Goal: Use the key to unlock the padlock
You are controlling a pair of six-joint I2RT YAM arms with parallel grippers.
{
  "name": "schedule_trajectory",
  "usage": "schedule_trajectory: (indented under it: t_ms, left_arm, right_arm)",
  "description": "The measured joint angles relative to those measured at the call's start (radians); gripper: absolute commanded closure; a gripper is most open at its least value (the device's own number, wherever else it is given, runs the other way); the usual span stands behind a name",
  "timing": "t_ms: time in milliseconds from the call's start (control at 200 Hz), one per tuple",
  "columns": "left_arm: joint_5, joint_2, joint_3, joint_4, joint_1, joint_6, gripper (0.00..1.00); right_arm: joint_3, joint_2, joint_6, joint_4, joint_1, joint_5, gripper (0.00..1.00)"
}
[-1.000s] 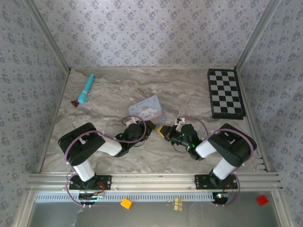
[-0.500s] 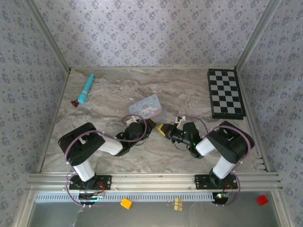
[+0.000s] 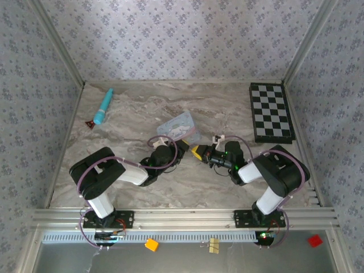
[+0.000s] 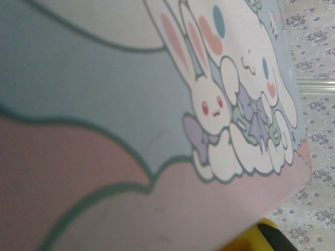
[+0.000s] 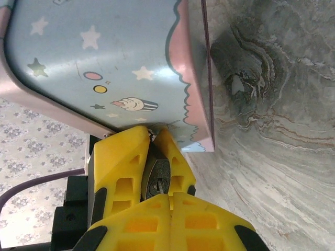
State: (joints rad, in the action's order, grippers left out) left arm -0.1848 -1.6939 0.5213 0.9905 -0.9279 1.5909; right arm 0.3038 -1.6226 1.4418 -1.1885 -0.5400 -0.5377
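Padlock: you cannot fix it with certainty. The one candidate is a small dark piece (image 5: 157, 180) with a silvery part, seated between the yellow fingers (image 5: 120, 162) of the left claw. Whether that piece is padlock or key, the right wrist view does not settle. If it is the padlock, it sits inside that claw's grip, at the tin's near edge.
Right claw: closed, facing the dark piece, with its tips at the near rim of the pale blue tin (image 5: 99, 57). You cannot tell whether they touch the rim or stop just short.
Left claw (image 3: 175, 149): closed on the dark piece. Its wrist view looks flat onto the tin's cartoon lid at very close range, and nothing held is visible there.
Layout: from above, both claws meet tip to tip near the middle of the bench (image 3: 131, 114), just in front of the tin.
Step in hand: judged as bringing key and padlock together, before any turn.
Next move: you need to line the key's blade with the keyway, push straight in, then twist while the other claw steadies the body. Make small corrections only.
Risk: the tin crowds both claws, so a nudge could shift it or skew the grip.
Off task: a chessboard (image 3: 272, 112) lies far right and a teal tool (image 3: 103, 106) far left, both well apart.
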Motion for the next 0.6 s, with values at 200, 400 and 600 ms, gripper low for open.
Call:
schedule_trajectory:
  t_ms: [200, 400, 600]
  left_arm:
    - [0.001, 0.000, 0.000, 0.001, -0.003, 0.000, 1.00]
    - [-0.001, 0.002, 0.006, -0.015, -0.004, 0.000, 1.00]
    - [-0.008, 0.002, 0.013, -0.047, -0.006, -0.003, 1.00]
  right_arm:
    - [0.021, 0.117, -0.072, 0.196, -0.033, 0.061, 1.00]
    - [0.045, 0.142, -0.108, 0.282, -0.037, 0.066, 1.00]
    - [0.060, 0.118, -0.108, 0.288, -0.035, 0.040, 1.00]
